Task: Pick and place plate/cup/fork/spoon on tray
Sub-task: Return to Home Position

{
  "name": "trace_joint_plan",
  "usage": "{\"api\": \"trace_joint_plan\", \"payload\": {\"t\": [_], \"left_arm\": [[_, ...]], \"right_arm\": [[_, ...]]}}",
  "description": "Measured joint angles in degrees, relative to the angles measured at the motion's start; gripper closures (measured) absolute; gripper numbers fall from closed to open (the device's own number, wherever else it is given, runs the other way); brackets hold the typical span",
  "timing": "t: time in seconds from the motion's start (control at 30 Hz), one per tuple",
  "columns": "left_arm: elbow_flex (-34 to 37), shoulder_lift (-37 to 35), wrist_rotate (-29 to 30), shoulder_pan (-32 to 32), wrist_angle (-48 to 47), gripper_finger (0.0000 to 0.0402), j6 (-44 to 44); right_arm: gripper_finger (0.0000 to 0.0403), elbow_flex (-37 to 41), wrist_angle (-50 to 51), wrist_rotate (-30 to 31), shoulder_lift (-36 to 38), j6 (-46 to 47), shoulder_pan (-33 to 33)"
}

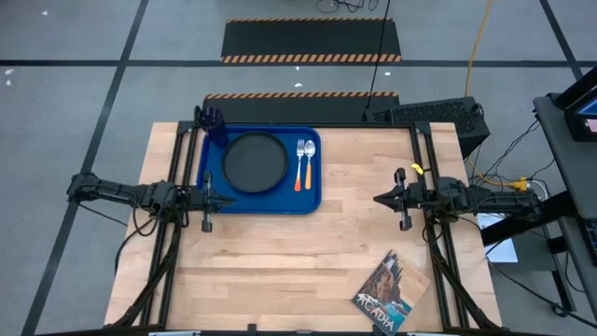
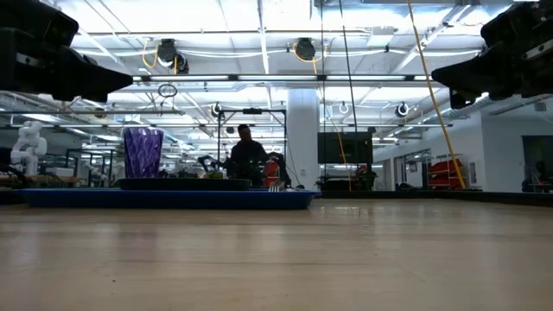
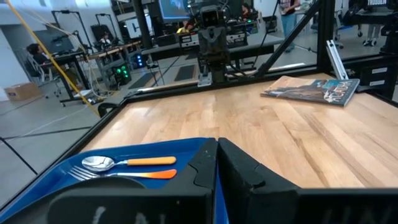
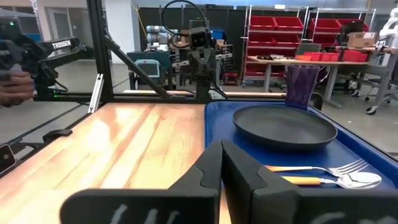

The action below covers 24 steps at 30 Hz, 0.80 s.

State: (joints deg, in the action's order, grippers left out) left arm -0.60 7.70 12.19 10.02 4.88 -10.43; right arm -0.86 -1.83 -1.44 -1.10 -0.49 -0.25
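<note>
The blue tray lies at the table's far left. On it the black plate lies flat. The purple cup stands upright in the tray's far left corner. The fork and the spoon lie side by side to the right of the plate, handles toward the near edge. My left gripper hangs shut above the tray's near left corner, pointing level toward the right. My right gripper hangs shut over bare wood right of the tray, pointing level toward it. Neither holds anything.
A magazine lies near the table's near right corner. A black mesh-like object sits beyond the table's far right corner. Bare wood stretches between the tray and the right arm. A person sits in the room beyond the table.
</note>
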Motion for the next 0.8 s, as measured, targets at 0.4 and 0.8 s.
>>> {"api": "trace_joint_plan", "payload": {"t": [0.4,0.8], "left_arm": [[0.0,0.0,-3.9,0.0,-0.7,0.0384,2.7],[0.0,0.0,-5.9,-3.5,0.0,0.0398,-0.9]], "right_arm": [[0.0403,0.0,0.0,0.0,-0.1,-0.3,0.0],[0.0403,0.0,-0.1,-0.1,-0.1,-0.3,0.0]]}}
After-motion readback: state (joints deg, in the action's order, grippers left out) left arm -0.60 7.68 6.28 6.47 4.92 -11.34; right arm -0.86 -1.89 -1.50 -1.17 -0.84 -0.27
